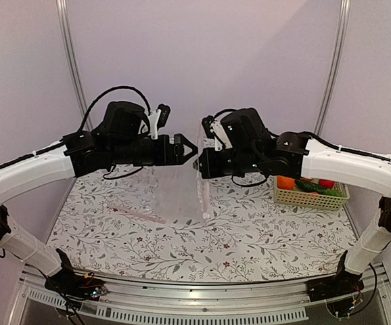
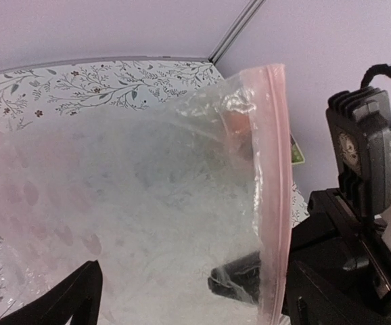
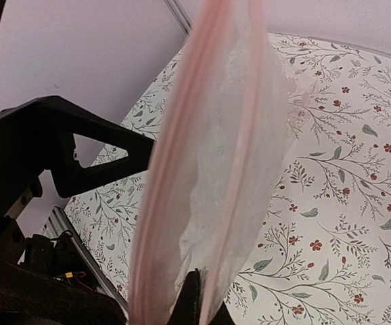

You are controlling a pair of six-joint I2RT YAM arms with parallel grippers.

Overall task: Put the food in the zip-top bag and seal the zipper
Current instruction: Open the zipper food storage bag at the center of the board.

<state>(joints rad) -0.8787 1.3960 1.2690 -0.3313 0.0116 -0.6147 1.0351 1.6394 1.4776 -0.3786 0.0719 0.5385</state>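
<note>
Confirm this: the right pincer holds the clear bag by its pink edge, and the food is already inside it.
Wrong on the food. The right pincer holds the bag by its pink edge, but the food lies in the basket on the right, not inside the bag; the top view shows it.

Soft, even light, faint shadows; glare glints on the bag (image 2: 148, 203); its pink strip (image 3: 167, 169) blurs close to the right wrist camera

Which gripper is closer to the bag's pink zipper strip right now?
Right. The right gripper is shut on the zip-top bag at the zipper, holding it up. The left gripper is open, just beside the strip without gripping.
</note>
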